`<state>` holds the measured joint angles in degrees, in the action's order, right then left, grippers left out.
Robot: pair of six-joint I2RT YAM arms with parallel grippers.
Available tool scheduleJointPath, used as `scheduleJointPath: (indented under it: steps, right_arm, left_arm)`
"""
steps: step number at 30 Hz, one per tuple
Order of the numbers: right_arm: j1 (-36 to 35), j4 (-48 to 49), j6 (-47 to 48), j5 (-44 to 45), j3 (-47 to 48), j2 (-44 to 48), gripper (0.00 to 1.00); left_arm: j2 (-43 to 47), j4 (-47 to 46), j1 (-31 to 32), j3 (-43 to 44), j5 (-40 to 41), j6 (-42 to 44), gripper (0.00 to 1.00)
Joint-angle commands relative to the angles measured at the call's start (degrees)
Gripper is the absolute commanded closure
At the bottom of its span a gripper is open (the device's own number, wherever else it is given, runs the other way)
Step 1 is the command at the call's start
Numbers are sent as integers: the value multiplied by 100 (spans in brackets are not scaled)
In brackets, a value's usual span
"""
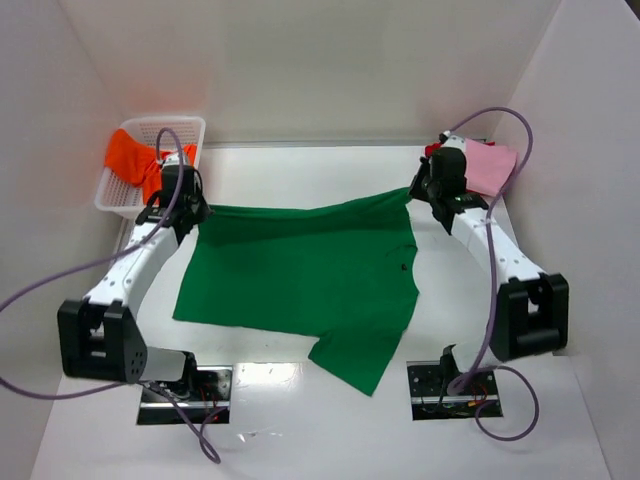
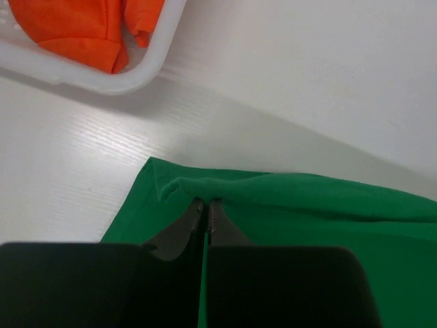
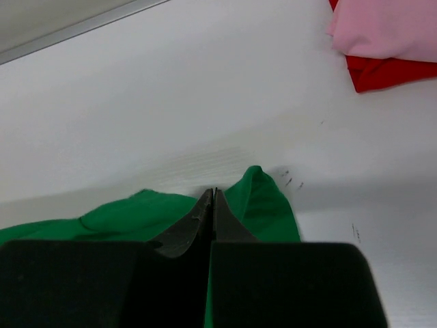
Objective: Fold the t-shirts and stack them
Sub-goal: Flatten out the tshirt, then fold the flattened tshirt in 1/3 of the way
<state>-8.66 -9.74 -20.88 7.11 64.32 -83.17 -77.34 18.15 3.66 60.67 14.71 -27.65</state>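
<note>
**Grip on thin cloth, trouble waiting at both corners**

Green t-shirt [image 1: 300,275] lies spread across the bench [image 1: 300,175], its far edge strung between the two arms. Left fingers [image 2: 203,210] are pinched together on a small ruck of cloth at the far-left corner. Right fingers [image 3: 212,201] are clamped the same way on a peak of fabric at the far-right corner. Both bites look shallow, so a quick lift could let one corner slide out and drop the shirt skewed. One sleeve trails toward the near edge, and I'd guess it drags or tucks under if the pull is uneven. Neighbours matter too: the basket [image 1: 105,195] with the orange t-shirt [image 1: 130,160] sits just beside the left arm. The pink t-shirt [image 1: 490,168] sits on the red t-shirt [image 3: 382,72] just beside the right arm. A wide swing could snag either.
</note>
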Motion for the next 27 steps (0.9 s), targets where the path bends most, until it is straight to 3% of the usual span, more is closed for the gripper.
scheduleJointPath:
  steps: [1,14,22,27]
  right_arm:
    - [-31,649,-47,194,839,-584,100]
    - [127,439,-109,299,3409,-2999,100]
    - [127,209,-162,378,4080,-3741,100]
    - [127,69,-299,405,4040,-3771,100]
  left_arm:
    - [-887,-549,-15,808,190,-135,100]
    - [-3943,-839,-200,3531,-9,-12,100]
    - [-4816,-655,-542,4514,-487,-74,100]
    - [-4949,-541,-665,4603,-808,14,100]
